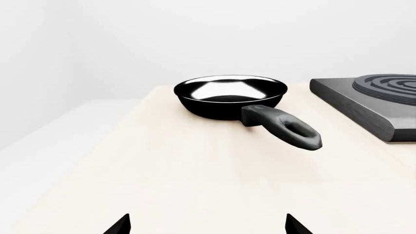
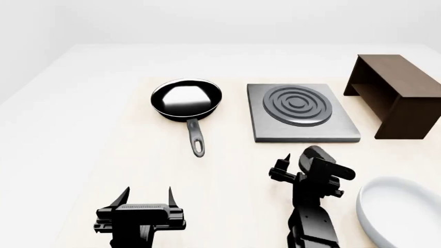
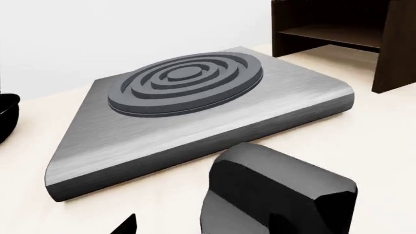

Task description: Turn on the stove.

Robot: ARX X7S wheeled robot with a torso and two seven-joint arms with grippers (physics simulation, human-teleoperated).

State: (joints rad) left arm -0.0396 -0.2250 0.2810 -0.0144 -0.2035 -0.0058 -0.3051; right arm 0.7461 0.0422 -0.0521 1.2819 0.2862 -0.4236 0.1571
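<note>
The stove (image 2: 303,113) sits on the pale bench (image 2: 227,175) between the frying pan (image 2: 187,99) and the dark shelf (image 2: 396,93), and nothing shows it switched on. The right claw (image 2: 293,168) hovers just before its near edge, with a black rounded object (perhaps the knob, I cannot tell) close to it; whether it is clenched is unclear. The left claw (image 2: 148,195) hangs released, well apart. The turning itself appears still ahead

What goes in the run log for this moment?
right tool: near stove front edge | left tool: open, idle | frying pan: left of stove
</note>
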